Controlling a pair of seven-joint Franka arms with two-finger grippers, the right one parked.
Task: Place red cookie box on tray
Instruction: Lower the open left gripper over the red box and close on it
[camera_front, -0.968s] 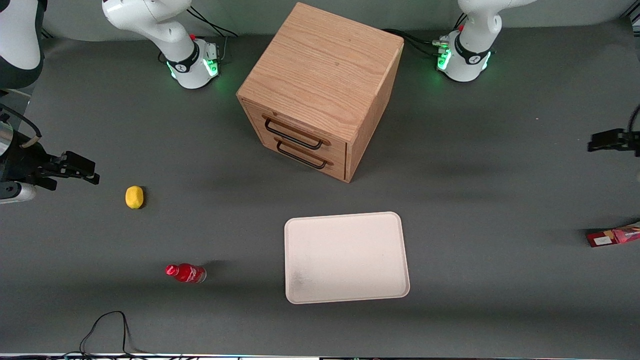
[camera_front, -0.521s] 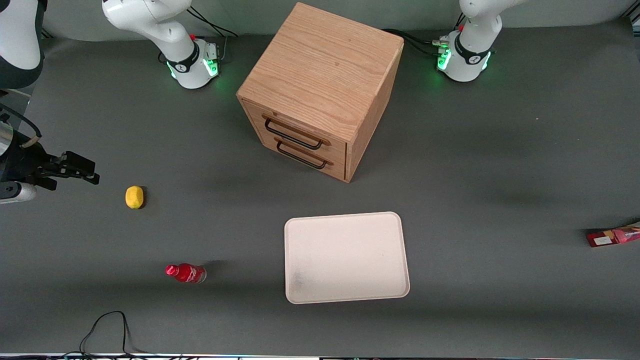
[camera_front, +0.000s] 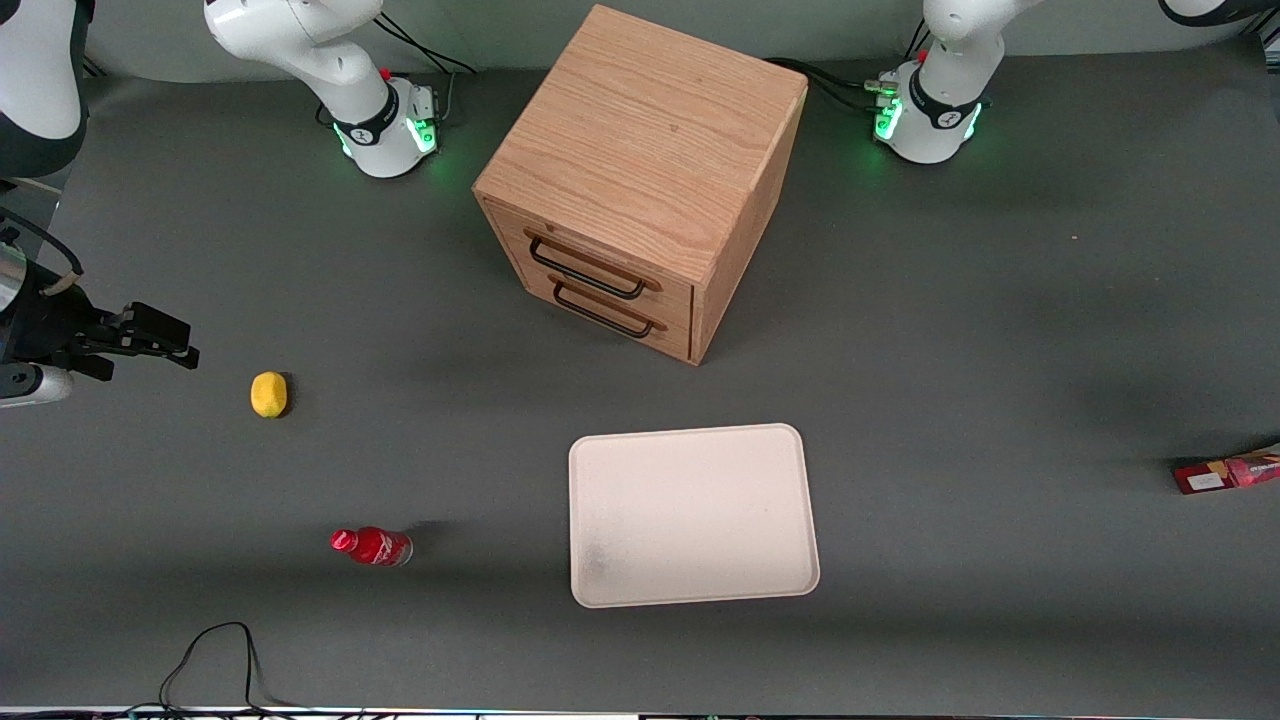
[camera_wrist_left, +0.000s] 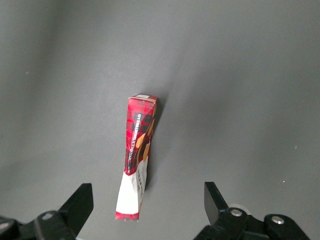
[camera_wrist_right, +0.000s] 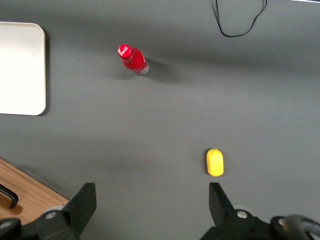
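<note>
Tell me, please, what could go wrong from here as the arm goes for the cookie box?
The gripper hangs open above the red cookie box, which stands on a narrow edge, so a finger may tip it. The box lies at the working arm's end of the table, so it could slip on the way to the tray.

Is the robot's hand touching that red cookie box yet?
Apart. In the left wrist view, the open hand hovers above the red cookie box, its fingers well clear of the carton's sides.

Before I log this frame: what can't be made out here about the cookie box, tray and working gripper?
- Red cookie box: front view's edge cuts it off.
- Gripper: open above the box in its wrist view; absent from the front view, so height unknown.
- Tray: right wrist view's edge cuts it off.
</note>
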